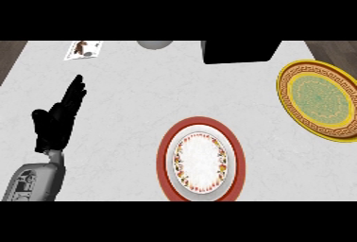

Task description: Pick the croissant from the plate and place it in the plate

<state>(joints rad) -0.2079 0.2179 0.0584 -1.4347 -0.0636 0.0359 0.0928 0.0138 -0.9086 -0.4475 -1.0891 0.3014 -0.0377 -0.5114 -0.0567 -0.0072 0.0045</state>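
A red-rimmed plate [166, 156] with a white middle and a ring of small fruit patterns lies on the counter near the front centre. Nothing lies on it. A yellow plate [289, 97] with a green patterned middle sits at the right edge, also bare. No croissant shows anywhere in the head view. My left hand [55, 120] rests open at the left, fingers straight and pointing away, well apart from both plates. My right hand is out of the picture.
A black box [241, 51] stands at the back, right of centre. A grey round object [155, 44] sits at the back edge. A small white packet with a brown picture [83, 49] lies at the back left. The counter [132, 94] is white marble.
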